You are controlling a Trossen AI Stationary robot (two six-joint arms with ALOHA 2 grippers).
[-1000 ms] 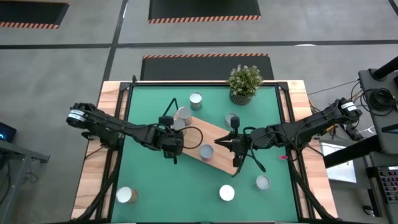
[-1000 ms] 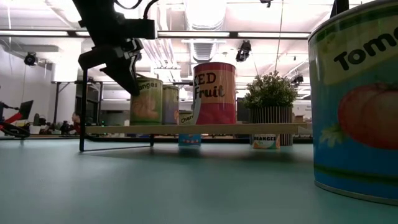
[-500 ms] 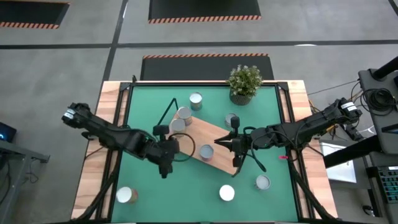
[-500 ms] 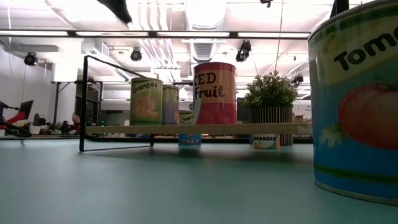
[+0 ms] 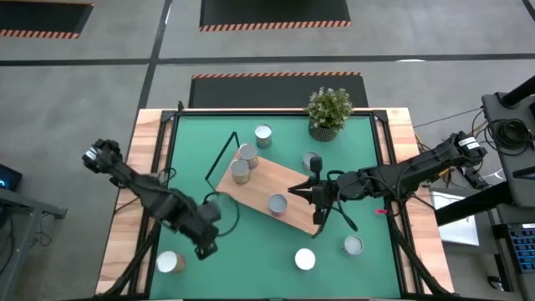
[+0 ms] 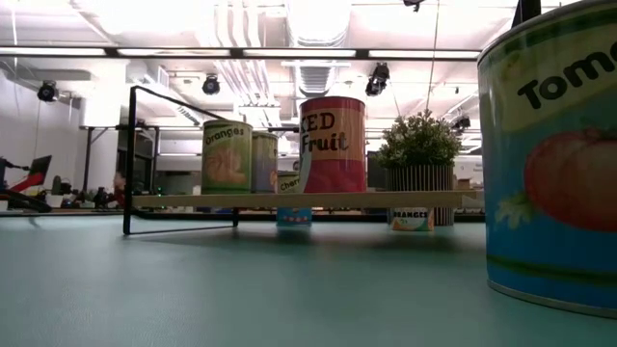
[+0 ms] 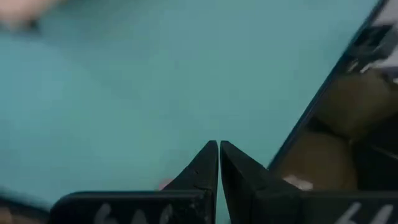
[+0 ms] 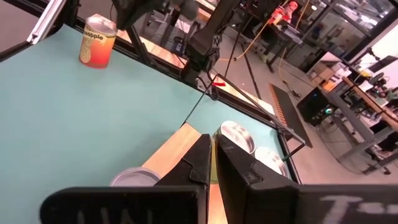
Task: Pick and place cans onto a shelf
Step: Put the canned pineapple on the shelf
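Observation:
The light-wood shelf (image 5: 266, 194) lies slantwise on the green mat, with black wire loops at its ends. Three cans stand on it (image 5: 247, 153), (image 5: 241, 172), (image 5: 277, 204); in the low view they show as the Oranges can (image 6: 227, 155), one behind it (image 6: 263, 161) and the Mixed Fruit can (image 6: 333, 145). Loose cans stand on the mat (image 5: 263, 135), (image 5: 311, 160), (image 5: 354, 245), (image 5: 304, 259), (image 5: 170, 262). My left gripper (image 5: 206, 247) is shut and empty over the mat, right of the near-left can. My right gripper (image 5: 294, 191) is shut and empty above the shelf's right part.
A potted green plant (image 5: 328, 113) stands at the far edge. A Tomato can (image 6: 554, 164) stands close to the low camera. Bare mat (image 5: 242, 267) lies between the near-left can and the near-middle can. Wooden table edges flank the mat.
My left gripper has gone from the shelf's left end toward the table's near-left corner, toward the near-left can, and has left the low view. The cans and the shelf have stayed in place.

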